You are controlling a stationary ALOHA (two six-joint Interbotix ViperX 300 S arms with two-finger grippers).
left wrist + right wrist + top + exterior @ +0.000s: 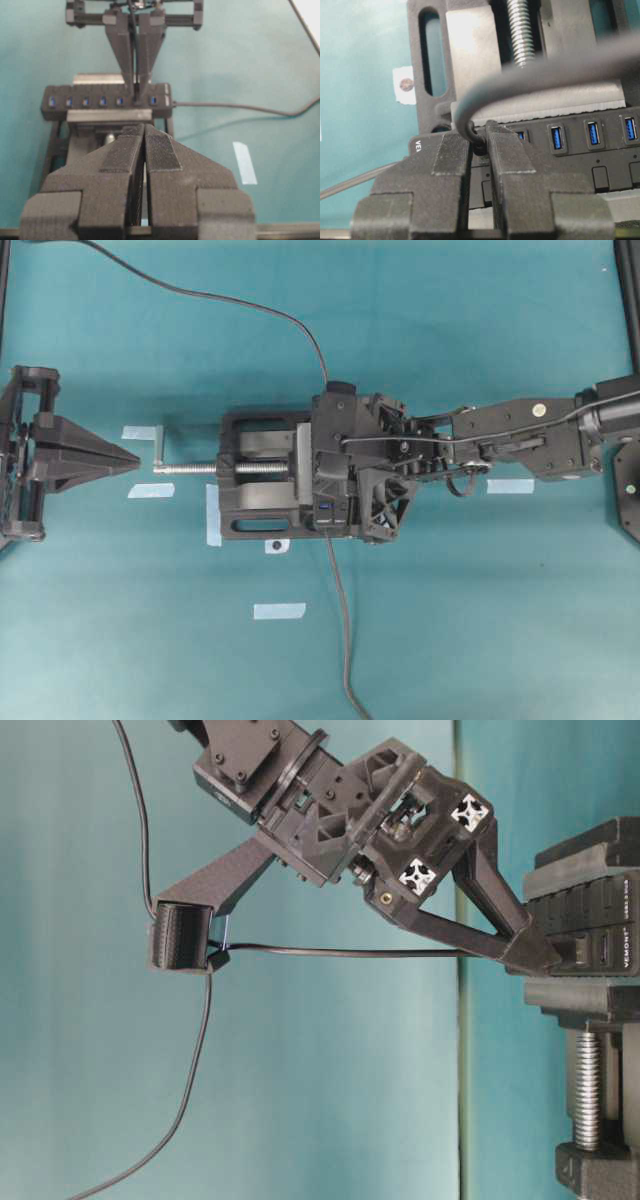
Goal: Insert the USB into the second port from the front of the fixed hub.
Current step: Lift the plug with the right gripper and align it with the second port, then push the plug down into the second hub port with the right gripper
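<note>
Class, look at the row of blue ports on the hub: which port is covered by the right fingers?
The second port from the hub's cable end. The right fingers meet there; the others show blue.

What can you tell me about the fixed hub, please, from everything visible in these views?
The fixed hub is a long, narrow black strip, plastic by the look of it, with a row of small blue ports along one face and square buttons beside them. It lies level, clamped in the black bench vise on the teal table. Its own dark cable leaves one end. The right claw, shut on the USB, sits at a port near that end; how far the plug is seated is hidden.
</note>
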